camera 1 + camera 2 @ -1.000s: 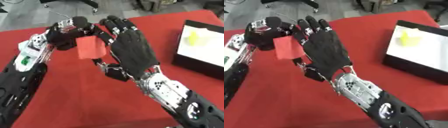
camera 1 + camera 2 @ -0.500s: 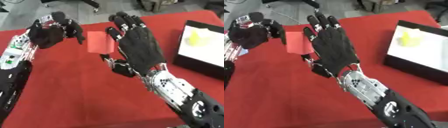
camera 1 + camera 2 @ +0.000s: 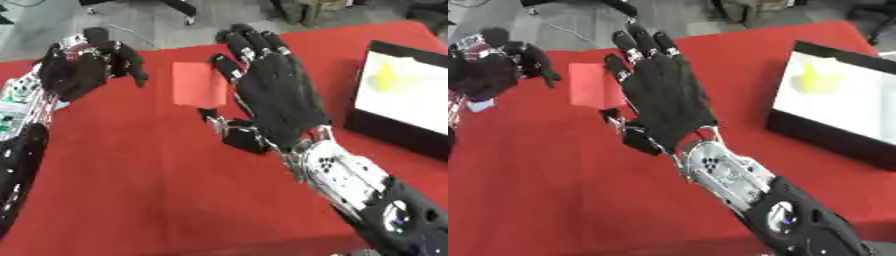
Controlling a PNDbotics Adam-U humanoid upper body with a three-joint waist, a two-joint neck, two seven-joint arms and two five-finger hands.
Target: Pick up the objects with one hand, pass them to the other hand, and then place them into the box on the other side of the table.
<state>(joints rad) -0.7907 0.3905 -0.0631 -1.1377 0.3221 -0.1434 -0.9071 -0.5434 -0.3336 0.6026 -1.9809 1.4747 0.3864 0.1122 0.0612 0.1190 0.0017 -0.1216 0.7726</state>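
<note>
A flat red block (image 3: 199, 91) is in the air above the red table (image 3: 149, 190), pressed against the palm side of my right hand (image 3: 276, 102). That hand's fingers point up and away, nearly straight, and its thumb (image 3: 229, 134) comes in under the block's lower edge, pinching it. My left hand (image 3: 80, 70) hovers at the upper left, a clear gap away from the block, its fingers loosely bent with nothing in them. The black box (image 3: 394, 132) with a white inside stands at the right edge, with a yellow object (image 3: 389, 80) in it.
The table's far edge runs along the top, with grey floor and chair legs (image 3: 179, 10) beyond. My right forearm (image 3: 359, 185) crosses the lower right part of the table. Bare red cloth fills the lower left.
My left hand has let go of the red block and drawn back to the left. The block now stays with my right hand, which has shifted slightly right.
</note>
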